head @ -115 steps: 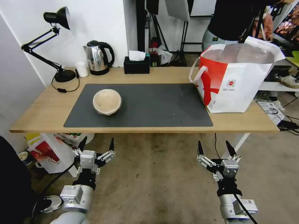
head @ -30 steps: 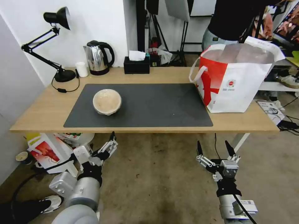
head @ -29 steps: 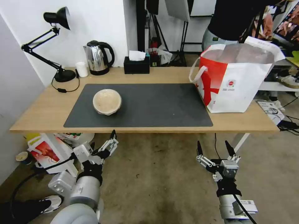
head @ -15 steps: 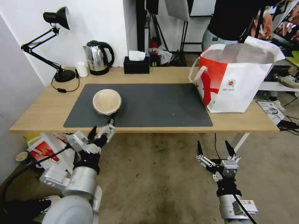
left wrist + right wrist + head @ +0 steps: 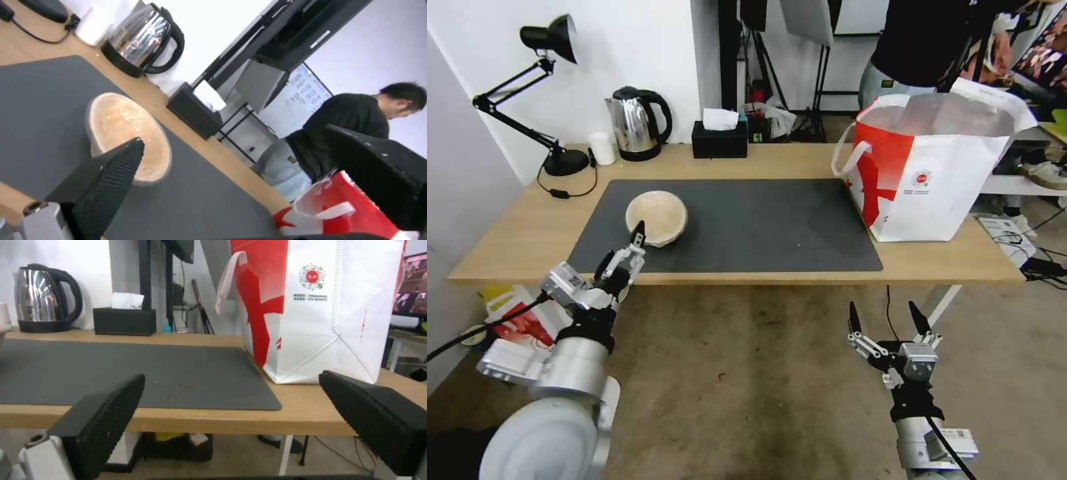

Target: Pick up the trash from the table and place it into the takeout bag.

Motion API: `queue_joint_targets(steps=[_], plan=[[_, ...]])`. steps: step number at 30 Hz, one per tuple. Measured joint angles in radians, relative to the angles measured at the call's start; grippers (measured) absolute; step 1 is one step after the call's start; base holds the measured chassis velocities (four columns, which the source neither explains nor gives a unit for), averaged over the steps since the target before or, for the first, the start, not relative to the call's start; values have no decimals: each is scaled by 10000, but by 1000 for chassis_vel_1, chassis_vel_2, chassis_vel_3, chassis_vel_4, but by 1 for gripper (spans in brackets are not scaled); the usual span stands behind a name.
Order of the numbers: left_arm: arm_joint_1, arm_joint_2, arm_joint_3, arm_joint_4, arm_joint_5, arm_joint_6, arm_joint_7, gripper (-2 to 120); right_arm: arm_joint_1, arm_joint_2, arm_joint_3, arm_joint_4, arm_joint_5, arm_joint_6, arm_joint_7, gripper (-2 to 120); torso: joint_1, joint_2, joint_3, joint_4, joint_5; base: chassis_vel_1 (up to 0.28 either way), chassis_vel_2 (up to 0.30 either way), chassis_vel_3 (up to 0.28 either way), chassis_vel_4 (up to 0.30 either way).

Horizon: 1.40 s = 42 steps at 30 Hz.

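My left gripper point(image 5: 622, 249), fingers spread, hovers over the near edge of the long light-wood table point(image 5: 520, 233), just short of the beige round bowl point(image 5: 656, 217) on the dark grey mat point(image 5: 760, 227) (left half). Far right stands the large white-and-red takeout bag point(image 5: 934, 177). My right gripper point(image 5: 886, 319) hangs spread below the table edge.

Office: desk lamp point(image 5: 540, 73); kettle point(image 5: 637, 123); monitors

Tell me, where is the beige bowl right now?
In the head view, the beige bowl sits on the dark mat's left part, just beyond the left end effector.
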<state>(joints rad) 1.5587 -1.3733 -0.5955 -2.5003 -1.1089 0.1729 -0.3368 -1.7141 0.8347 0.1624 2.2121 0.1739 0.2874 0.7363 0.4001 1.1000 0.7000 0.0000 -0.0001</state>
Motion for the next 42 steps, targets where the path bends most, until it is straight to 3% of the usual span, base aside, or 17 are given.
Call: queue_joint_targets(steps=[9,13,21,25,27,42], plan=[[-829,688,-693,54,-2287,386,-640,100,1,0,0,0,1,0,0,100,0,0,0,-1,0,0,0,0,0],[-1107,889,-880,193,-2747,544,-948,100,0,0,0,0,0,0,0,100,0,0,0,-1,0,0,0,0,0],[-1349,1174,-1064,408,-2890,1026,-1599,100,1,0,0,0,0,0,1,100,0,0,0,0,0,0,0,0,0],[-1463,1409,-1240,456,-2889,1462,-2120,100,0,0,0,0,0,0,0,100,-1,0,0,-1,0,0,0,0,0],[-1595,1732,-1382,540,-2854,1861,-2736,100,1,0,0,0,0,0,0,100,0,0,0,0,2,0,0,0,0],[-2922,2264,-869,1520,-3691,1925,-3490,100,1,0,0,0,0,0,0,100,0,2,0,-1,0,0,0,0,0]])
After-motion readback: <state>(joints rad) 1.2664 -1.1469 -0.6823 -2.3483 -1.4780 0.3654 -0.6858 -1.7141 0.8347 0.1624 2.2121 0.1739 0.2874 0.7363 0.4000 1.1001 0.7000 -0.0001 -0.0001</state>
